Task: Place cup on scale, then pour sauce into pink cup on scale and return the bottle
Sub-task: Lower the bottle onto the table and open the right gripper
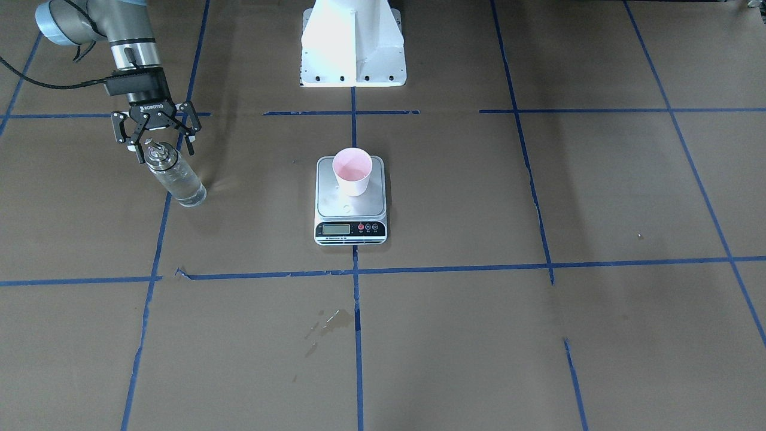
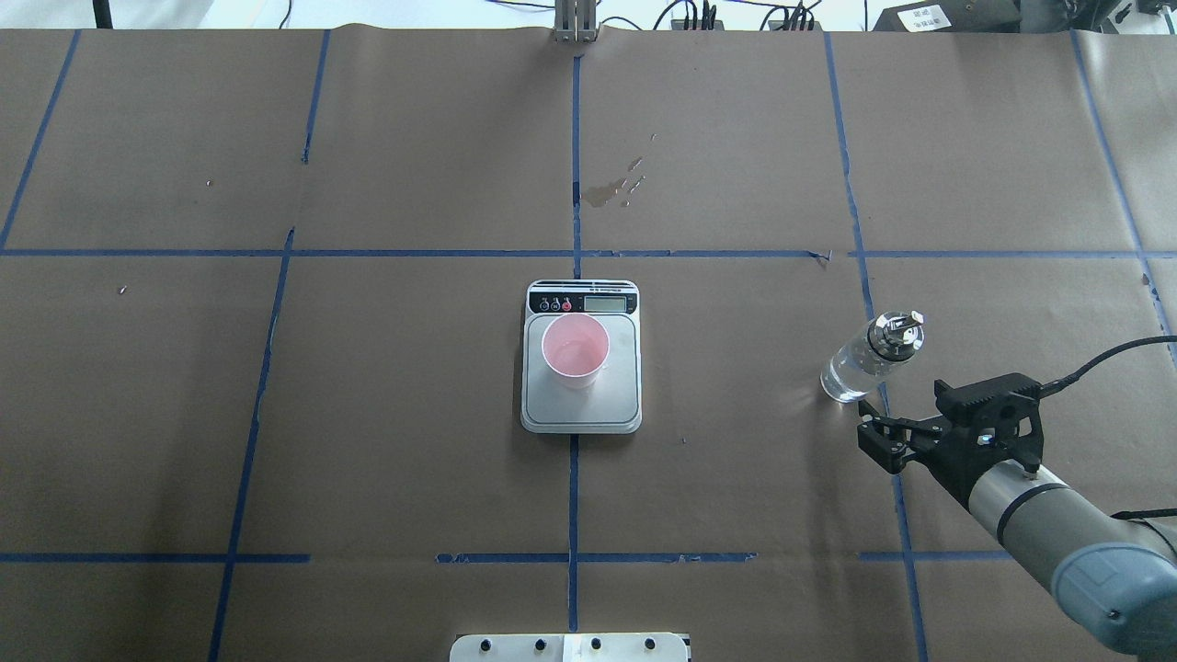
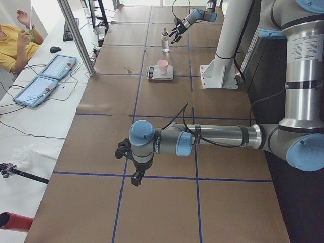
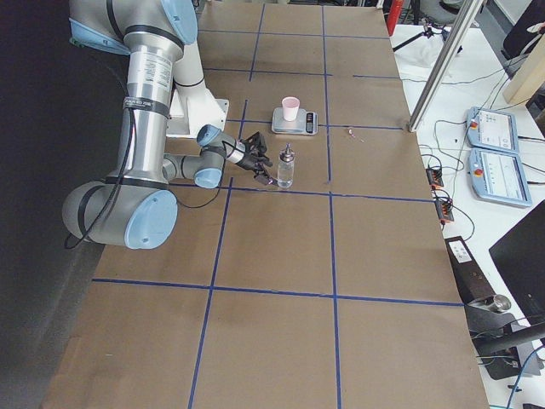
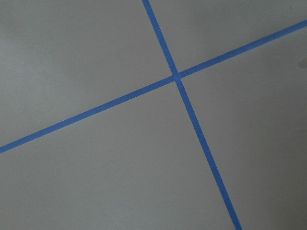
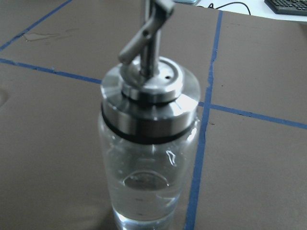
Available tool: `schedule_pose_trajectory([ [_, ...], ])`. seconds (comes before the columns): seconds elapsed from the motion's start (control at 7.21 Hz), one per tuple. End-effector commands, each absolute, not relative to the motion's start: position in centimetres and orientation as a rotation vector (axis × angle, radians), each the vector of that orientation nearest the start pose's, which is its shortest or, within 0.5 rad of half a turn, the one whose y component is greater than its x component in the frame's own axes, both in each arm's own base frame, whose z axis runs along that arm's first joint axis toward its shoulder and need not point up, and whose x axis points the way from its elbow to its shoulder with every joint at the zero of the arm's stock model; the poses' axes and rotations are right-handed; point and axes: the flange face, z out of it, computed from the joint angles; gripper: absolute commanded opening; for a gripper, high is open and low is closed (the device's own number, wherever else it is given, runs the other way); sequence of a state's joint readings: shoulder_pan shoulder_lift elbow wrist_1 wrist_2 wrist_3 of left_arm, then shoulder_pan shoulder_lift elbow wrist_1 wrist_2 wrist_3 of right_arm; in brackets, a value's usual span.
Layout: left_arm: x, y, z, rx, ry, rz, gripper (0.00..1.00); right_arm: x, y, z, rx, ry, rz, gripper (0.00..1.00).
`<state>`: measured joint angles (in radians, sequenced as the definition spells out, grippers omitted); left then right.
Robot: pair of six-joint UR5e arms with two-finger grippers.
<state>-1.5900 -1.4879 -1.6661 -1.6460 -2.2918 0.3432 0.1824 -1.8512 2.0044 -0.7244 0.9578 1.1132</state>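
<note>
The pink cup [image 1: 353,172] stands upright on the steel plate of the scale [image 1: 335,203], towards the plate's robot side; it also shows in the overhead view [image 2: 575,349]. I cannot tell whether the cup holds liquid. The glass bottle [image 1: 175,175] with its metal collar and spout stands upright on the table, far to the robot's right of the scale. Clear sauce [image 6: 146,191] fills its lower part. My right gripper [image 1: 163,152] is open and empty, just on the robot side of the bottle [image 2: 869,359], not touching it. My left gripper [image 3: 134,172] shows only in the exterior left view, empty above the table, so I cannot tell whether it is open.
A dried spill stain [image 1: 329,320] marks the brown paper on the operators' side of the scale. The white robot base [image 1: 353,42] stands behind the scale. Blue tape lines [image 5: 177,76] cross the table. An operator and tablets [image 3: 55,66] are beside the table.
</note>
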Motion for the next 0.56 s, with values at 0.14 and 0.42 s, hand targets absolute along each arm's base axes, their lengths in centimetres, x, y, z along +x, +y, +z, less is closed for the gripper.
schedule_pose_trajectory([
  [0.14,-7.7,-46.2,64.6,0.215,0.697,0.341,1.0,-30.7,-24.6,50.2,0.797,-0.731,-0.084,1.0],
  [0.42,-7.7,-46.2,64.6,0.214,0.697,0.34,1.0,-25.8,-29.4,51.6,0.728,-0.703,-0.13,1.0],
])
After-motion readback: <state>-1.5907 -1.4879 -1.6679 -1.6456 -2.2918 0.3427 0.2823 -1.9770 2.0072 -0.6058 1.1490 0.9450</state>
